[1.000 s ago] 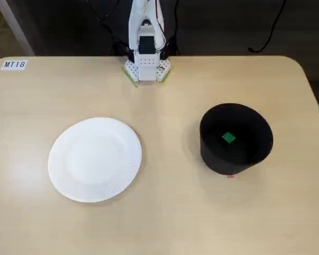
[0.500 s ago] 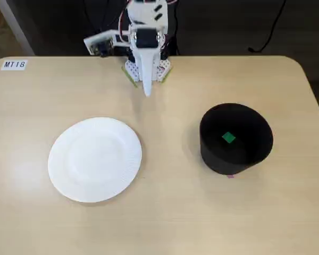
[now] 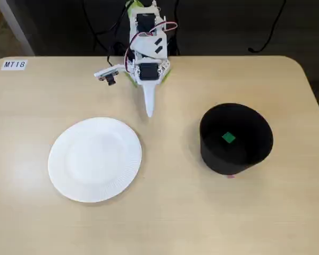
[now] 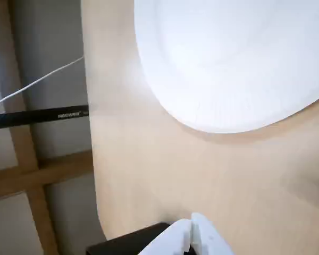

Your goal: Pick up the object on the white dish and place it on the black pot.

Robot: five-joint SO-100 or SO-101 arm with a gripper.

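In the fixed view, the tiny green cube (image 3: pixel 228 138) lies inside the black pot (image 3: pixel 236 139) at the right of the table. The white paper plate (image 3: pixel 95 159) sits at the left with nothing on it. My gripper (image 3: pixel 149 110) is shut and empty, folded back near the arm's base at the table's far edge, between plate and pot and apart from both. In the wrist view the shut fingertips (image 4: pixel 192 229) show at the bottom edge, with the plate (image 4: pixel 239 64) filling the top right. The pot and cube are out of the wrist view.
The arm's base (image 3: pixel 146 48) stands at the far edge of the wooden table with cables behind it. A label reading MT18 (image 3: pixel 14 64) sits at the far left corner. In the wrist view the table's edge (image 4: pixel 90 133) and a black tripod leg (image 4: pixel 37 117) show at left.
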